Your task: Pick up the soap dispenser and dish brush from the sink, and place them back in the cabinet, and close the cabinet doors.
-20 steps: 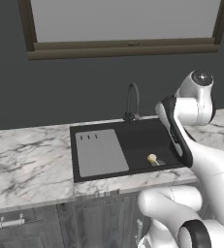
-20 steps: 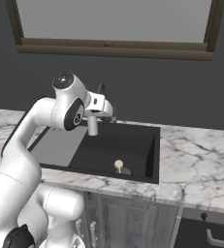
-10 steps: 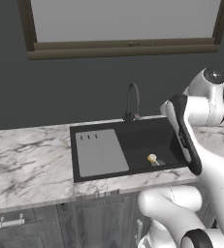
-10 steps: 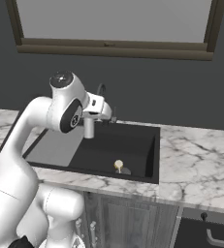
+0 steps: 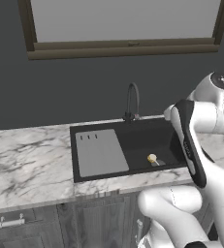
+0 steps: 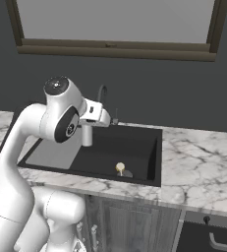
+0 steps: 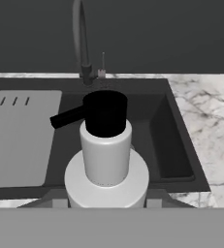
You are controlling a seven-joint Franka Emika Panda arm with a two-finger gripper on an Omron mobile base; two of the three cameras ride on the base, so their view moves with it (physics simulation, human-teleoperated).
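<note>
Fingers [image 6: 92,122]: closed partway around the soap dispenser [image 7: 106,160]. I judge it a firm hold, since the right base view shows the bottle hanging free under the hand, above the sink [image 5: 75,160] and touching nothing else.

Bottle axis: in the hand view it stands upright. The white shoulder is lowest, then the narrow neck, with the dark pump top uppermost. The pump spout sticks out toward the left of that view. So the pump end points up and the base hangs down below the hand. Whether it is truly plumb in the room I cannot settle. The right base view suggests the body is close to vertical.

Below the bottle: the open black basin. The grey drainboard insert [image 5: 100,152] fills the left part and the faucet [image 5: 132,99] stands at the back rim.

Dish brush [image 6: 119,169]: lies on the basin floor near the front wall, well apart from the bottle, lower and to the right of it in the right base view. The pale round head is toward the drainboard side and the short handle points mostly toward the front wall.

Judgement: one item is in hand and the brush is not yet picked. Next is the carry to the cabinet. I cannot tell which way it lies from here, so the base or arm must turn before I can line up the pump-up bottle with the shelf. Risk: with the pump end up, the spout could catch a door edge.

Marble counter [image 5: 31,160] on both sides of the sink.
</note>
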